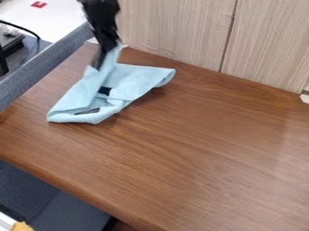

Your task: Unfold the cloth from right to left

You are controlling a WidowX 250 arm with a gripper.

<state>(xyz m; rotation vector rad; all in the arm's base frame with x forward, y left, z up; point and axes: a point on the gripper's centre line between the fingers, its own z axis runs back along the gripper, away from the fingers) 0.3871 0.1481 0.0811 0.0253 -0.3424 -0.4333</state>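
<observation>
Hanging right over the cloth (136, 81), the gripper (105, 54) has its jaws clamped, by the look of it, on a raised fold near the top end! And here's the line that matters: the cloth spreads below the jaws, its long axis slanting from lower left to upper right in the view, one broad flap out to the right, the lifted fold steep on the left. The call now, I'd say: carry that fold leftward, then lay it down. Soft stuff, pale blue, matte, thick-rimmed, bunched into a rough, lopsided triangle; two dark patches sit among the folds, gap or mark, can't tell! Under it, the smooth, brown, wood-grained table (187, 149); behind, a flat, pale, streaky panel (175, 27).
</observation>
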